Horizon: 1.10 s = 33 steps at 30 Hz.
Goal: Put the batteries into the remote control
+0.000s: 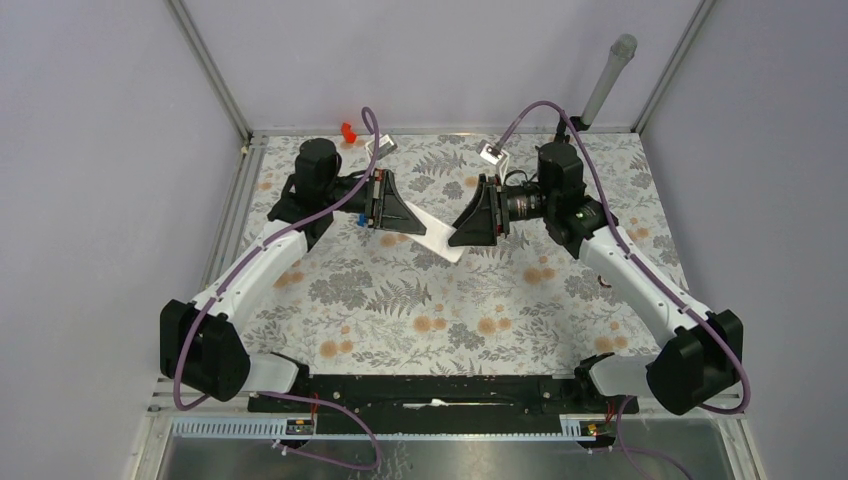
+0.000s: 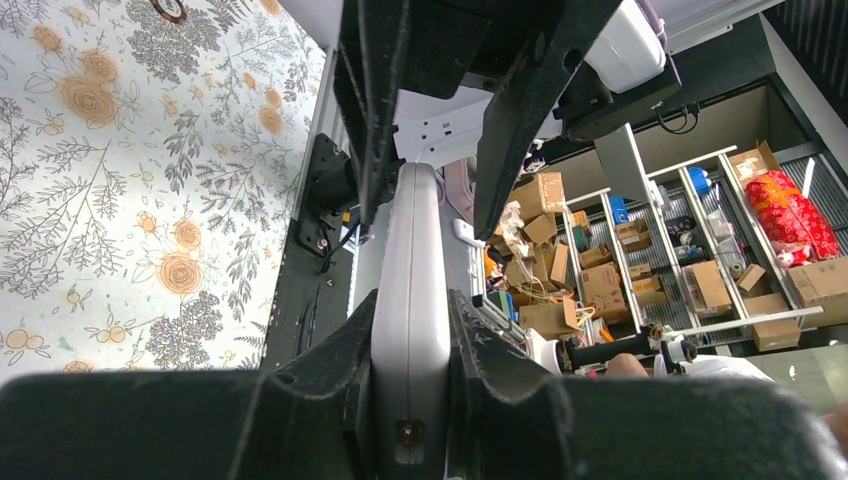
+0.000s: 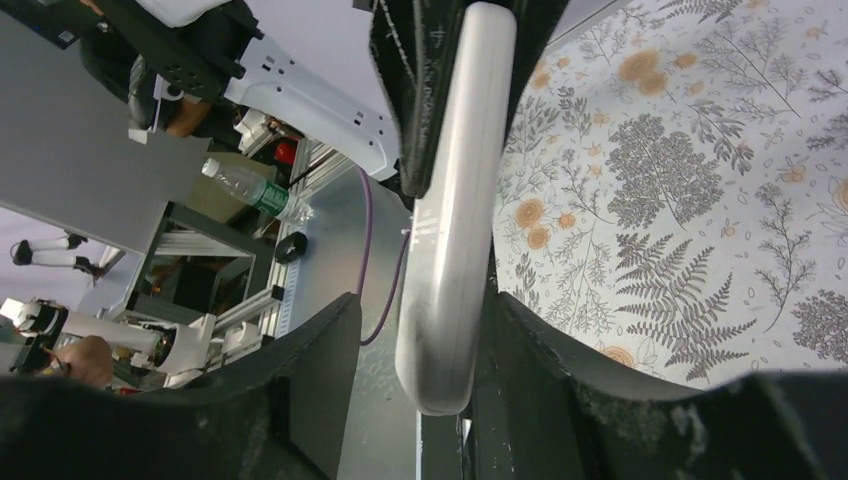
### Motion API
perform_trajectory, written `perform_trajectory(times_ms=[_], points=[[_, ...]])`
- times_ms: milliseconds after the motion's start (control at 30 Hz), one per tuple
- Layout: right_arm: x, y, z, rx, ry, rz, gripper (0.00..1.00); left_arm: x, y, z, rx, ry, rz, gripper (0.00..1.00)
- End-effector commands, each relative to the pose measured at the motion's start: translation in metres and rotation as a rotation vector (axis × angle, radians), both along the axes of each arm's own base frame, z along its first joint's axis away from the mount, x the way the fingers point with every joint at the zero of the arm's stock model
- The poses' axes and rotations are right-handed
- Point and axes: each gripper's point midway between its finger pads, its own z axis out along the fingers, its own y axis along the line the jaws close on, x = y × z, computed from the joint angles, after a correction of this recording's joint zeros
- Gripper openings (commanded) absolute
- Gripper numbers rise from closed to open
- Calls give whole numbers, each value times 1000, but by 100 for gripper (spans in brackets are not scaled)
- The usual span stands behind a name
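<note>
The white remote control (image 1: pixel 432 236) hangs in the air between my two grippers above the middle of the table. My left gripper (image 1: pixel 398 214) is shut on its left end; in the left wrist view both fingers press the remote's (image 2: pixel 410 290) sides, with the gripper (image 2: pixel 410 300) closed around it. My right gripper (image 1: pixel 470 224) is open around the other end. In the right wrist view the remote (image 3: pixel 455 200) rests against one finger (image 3: pixel 510 330), with a gap to the other, between the jaws of the gripper (image 3: pixel 420 305). The batteries are not in view.
A small blue piece (image 1: pixel 360 217) lies under the left gripper. A red plastic piece (image 1: pixel 348 131) sits at the back edge. Two small white plates (image 1: pixel 381 146) (image 1: pixel 492 153) are fixed to the grippers. Metal frame rails border the floral table (image 1: pixel 420 320).
</note>
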Motion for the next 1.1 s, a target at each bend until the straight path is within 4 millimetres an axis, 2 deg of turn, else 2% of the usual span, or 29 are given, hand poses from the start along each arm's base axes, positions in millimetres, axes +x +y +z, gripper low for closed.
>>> perform_trajectory(times_ms=[0, 133, 267, 333, 367, 400, 467, 533, 567, 600, 667, 767, 867, 967, 1067], points=[[-14, 1, 20, 41, -67, 103, 55, 2, 0, 26, -38, -124, 0, 1], [-16, 3, 19, 42, -72, 113, 45, 7, -1, 27, -24, -133, 25, 4], [-11, 5, 20, 39, -84, 97, 19, 11, -1, 30, -5, -151, 54, 10], [-4, 6, 21, 34, -99, 62, 9, 14, 0, 31, 10, -166, 78, 19], [0, 7, 21, 28, -111, 32, 3, 15, 0, 32, 15, -177, 90, 26], [6, 7, 20, 21, -122, -6, 0, 17, 1, 32, 26, -182, 109, 39], [19, 7, 19, 2, -150, -91, 0, 24, 3, 31, 61, -211, 167, 63], [36, 3, 14, -32, -182, -216, 0, 36, 9, 27, 124, -247, 257, 76], [43, -2, 7, -66, -184, -279, 0, 49, 15, 20, 185, -262, 347, 95], [54, -7, -2, -110, -188, -354, 0, 61, 24, 15, 243, -282, 435, 98], [76, -23, -25, -214, -197, -510, 0, 79, 47, 4, 352, -291, 600, 99], [106, -59, -67, -416, -204, -738, 0, 97, 82, -2, 456, -306, 809, 99], [128, -102, -106, -628, -234, -934, 0, 100, 106, -1, 504, -321, 946, 99], [141, -143, -135, -838, -288, -1104, 0, 95, 121, 3, 521, -336, 1028, 99], [145, -169, -157, -1018, -316, -1198, 0, 87, 136, 5, 556, -338, 1088, 99]])
